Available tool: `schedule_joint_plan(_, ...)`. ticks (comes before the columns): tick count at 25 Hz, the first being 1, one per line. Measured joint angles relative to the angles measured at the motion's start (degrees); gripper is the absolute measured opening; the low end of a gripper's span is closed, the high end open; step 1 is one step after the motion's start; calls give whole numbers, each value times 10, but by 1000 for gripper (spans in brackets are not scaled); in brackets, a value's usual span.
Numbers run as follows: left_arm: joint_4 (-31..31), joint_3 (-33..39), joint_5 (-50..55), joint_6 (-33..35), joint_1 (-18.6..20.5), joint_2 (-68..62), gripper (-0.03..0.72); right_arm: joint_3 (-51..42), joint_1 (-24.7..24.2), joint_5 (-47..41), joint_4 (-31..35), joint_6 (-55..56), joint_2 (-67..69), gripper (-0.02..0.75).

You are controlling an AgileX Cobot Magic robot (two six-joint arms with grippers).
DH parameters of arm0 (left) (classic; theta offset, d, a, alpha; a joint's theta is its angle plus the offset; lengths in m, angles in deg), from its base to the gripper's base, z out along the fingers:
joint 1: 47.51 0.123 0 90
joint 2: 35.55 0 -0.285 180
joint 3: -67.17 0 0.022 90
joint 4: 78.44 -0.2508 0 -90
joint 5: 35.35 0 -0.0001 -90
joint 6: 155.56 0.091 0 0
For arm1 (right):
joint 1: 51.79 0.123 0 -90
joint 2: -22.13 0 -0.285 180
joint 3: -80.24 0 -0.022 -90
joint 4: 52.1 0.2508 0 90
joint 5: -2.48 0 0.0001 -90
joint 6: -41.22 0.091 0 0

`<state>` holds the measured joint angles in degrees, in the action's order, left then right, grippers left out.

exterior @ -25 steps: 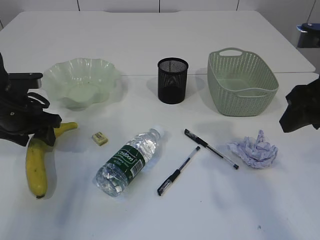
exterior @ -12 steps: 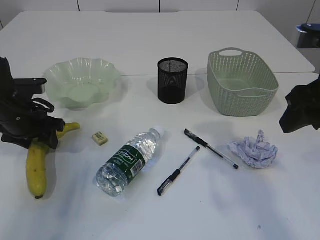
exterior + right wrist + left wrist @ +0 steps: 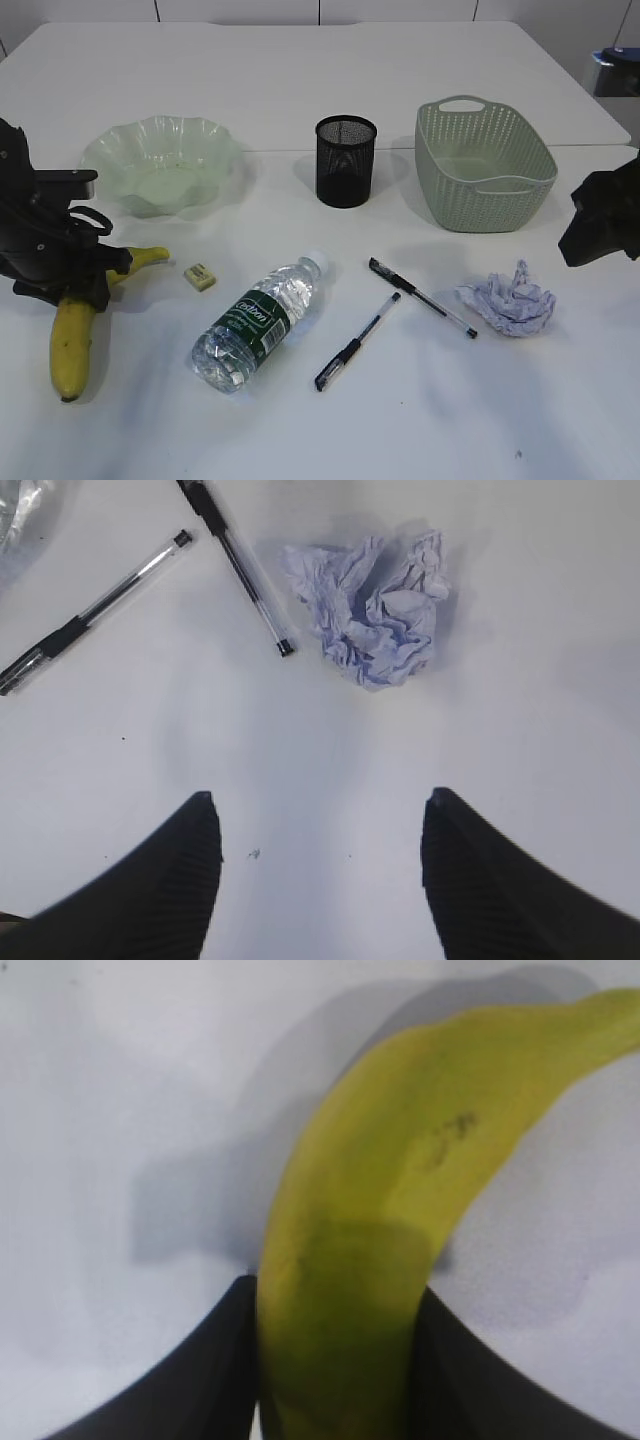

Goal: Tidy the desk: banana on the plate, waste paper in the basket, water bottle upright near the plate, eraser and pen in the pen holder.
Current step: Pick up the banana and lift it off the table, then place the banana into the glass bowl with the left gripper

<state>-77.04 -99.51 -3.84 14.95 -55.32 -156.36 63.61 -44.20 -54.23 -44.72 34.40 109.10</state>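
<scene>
Banana (image 3: 72, 335) sits at the left edge of the white table (image 3: 400, 100) in my exterior view, with my left gripper (image 3: 88, 285) down on its upper part, near the stem end; from this angle I cannot see how the jaws stand. Behind it is the pale green plate (image 3: 160, 160), bare inside. A small eraser (image 3: 199, 276) lies just right of the banana's stem, then the water bottle (image 3: 258, 322) on its side, two pens (image 3: 420, 297) (image 3: 357, 342) near each other, and the crumpled waste paper (image 3: 508, 298) right of them. The black mesh pen holder (image 3: 345, 160) and green basket (image 3: 483, 165) stand at the back. My right gripper (image 3: 600, 225) hangs at the right edge, above the table.

On the left wrist view I see both dark fingers (image 3: 210, 1370) pressed against the sides of the banana (image 3: 400, 1220), jaws closed on it.

On the right wrist view the jaws stand wide apart with nothing between them, over bare table, with the waste paper (image 3: 375, 610) and both pens (image 3: 235, 565) (image 3: 95, 610) ahead
</scene>
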Motion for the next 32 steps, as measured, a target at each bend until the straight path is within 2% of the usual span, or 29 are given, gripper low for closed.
schedule_joint_plan(5,0,0,6,0,0,26,281,0,0,0,0,0,0,470)
schedule_joint_plan(10,9,0,-9,0,0,112,281,0,0,0,0,0,0,470)
schedule_joint_plan(14,49,-8,-62,0,0,172,280,0,0,0,0,0,0,469)
schedule_joint_plan(17,84,-49,-67,0,0,170,280,0,0,0,0,0,0,469)
schedule_joint_plan(24,105,-237,6,-9,1,60,279,0,0,-7,1,0,0,470)
schedule_joint_plan(32,105,-473,61,-71,5,-115,279,0,0,-15,3,0,0,469)
